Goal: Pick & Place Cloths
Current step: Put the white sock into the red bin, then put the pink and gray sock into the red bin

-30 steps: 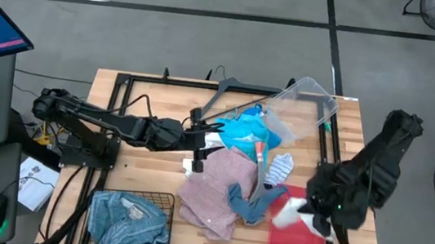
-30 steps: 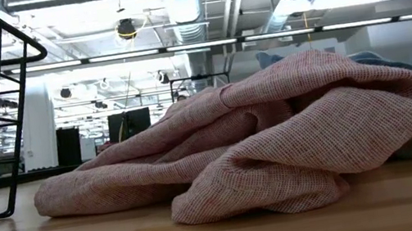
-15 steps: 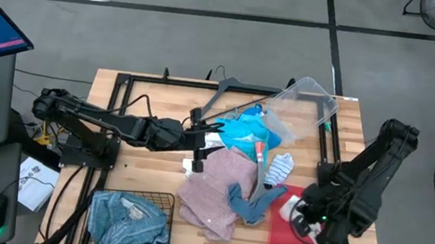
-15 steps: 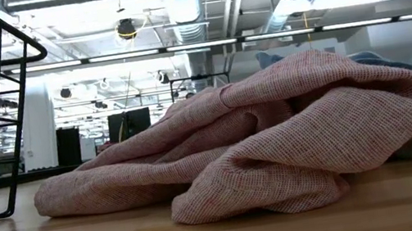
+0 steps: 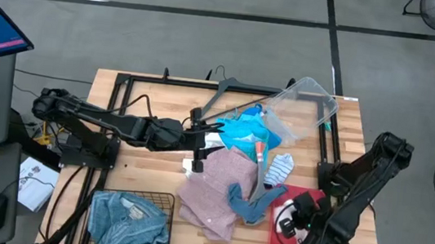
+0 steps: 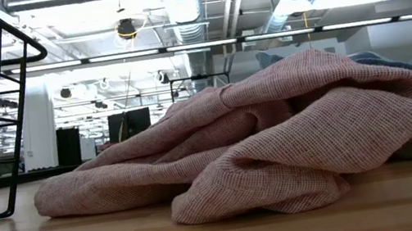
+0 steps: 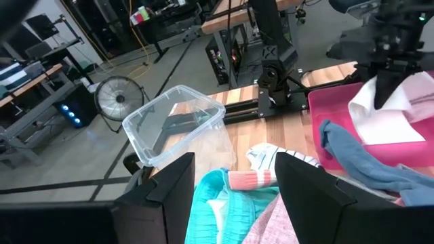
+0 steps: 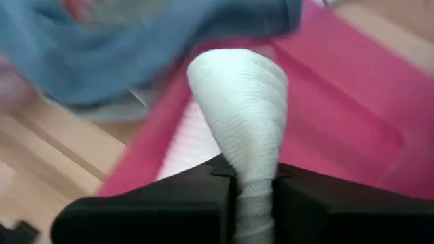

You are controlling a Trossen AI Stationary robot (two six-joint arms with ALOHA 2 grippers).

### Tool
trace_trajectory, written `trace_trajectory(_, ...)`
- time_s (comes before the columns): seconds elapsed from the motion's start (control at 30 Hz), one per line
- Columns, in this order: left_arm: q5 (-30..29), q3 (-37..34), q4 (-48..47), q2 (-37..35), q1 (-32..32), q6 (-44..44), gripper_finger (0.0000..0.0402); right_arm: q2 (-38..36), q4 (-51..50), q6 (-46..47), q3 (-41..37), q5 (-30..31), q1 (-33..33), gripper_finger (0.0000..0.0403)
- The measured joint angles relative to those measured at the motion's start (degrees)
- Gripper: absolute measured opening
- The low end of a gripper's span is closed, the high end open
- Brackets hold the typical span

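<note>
The soft white ribbed cloth hangs pinched between the right gripper's closed dark fingers over the shallow pink plastic tray at the table's five o'clock, while the left gripper, fingers about half open, hovers near centre above the bright turquoise-blue garment.

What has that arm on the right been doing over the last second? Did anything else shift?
The right gripper, shut on the white cloth, swung lower and toward the table's near edge over the red bin, taking the cloth with it. The left gripper stayed open over the turquoise cloth; the pink cloth did not move.
</note>
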Motion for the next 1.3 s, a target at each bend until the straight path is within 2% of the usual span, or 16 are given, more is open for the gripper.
trace_trajectory(0.13, 0.01, -0.13, -0.13, -1.02, 0.02, 0.17, 0.0188, 2.47, 0.36, 1.14, 0.00, -3.27, 0.42, 0.0022)
trace_trajectory(0.23, -0.23, -0.11, -0.32, -3.00, 0.45, 1.74, 0.0188, 2.59, 0.61, -3.28, 0.00, -4.61, -1.05, 0.0058)
trace_trajectory(0.4, -0.24, -0.22, -0.15, -8.00, 1.75, 0.81, 0.0188, -0.15, -2.03, -12.88, 0.00, -7.61, -4.98, 0.0162)
trace_trajectory(0.57, -0.24, -2.05, -0.57, -13.56, 2.29, -3.14, 0.0188, -5.31, -5.88, -27.65, 0.00, -7.62, -8.94, 0.0275)
trace_trajectory(0.67, -0.21, -3.08, -0.47, -16.39, 2.27, -4.83, 0.0187, -9.02, -7.81, -32.34, 0.00, -4.20, -11.86, 0.0314)
trace_trajectory(0.77, -0.21, -3.32, -0.50, -18.37, 2.22, -4.98, 0.0187, -12.10, -7.44, -39.04, 0.02, 1.69, -15.19, 0.0328)
trace_trajectory(0.83, -0.20, -3.32, -0.54, -19.35, 2.01, -5.01, 0.0187, -13.42, -6.99, -45.82, 0.02, 1.77, -17.83, 0.0329)
trace_trajectory(1.13, -0.15, -3.32, -0.66, -20.14, -0.43, -6.56, 0.0186, -13.67, 4.10, -78.77, 0.04, -5.85, -24.47, 0.0319)
trace_trajectory(1.3, 0.01, -3.32, -0.75, -20.28, -0.63, -6.26, 0.0186, -10.45, 11.82, -88.73, 0.07, -7.85, -29.38, 0.0319)
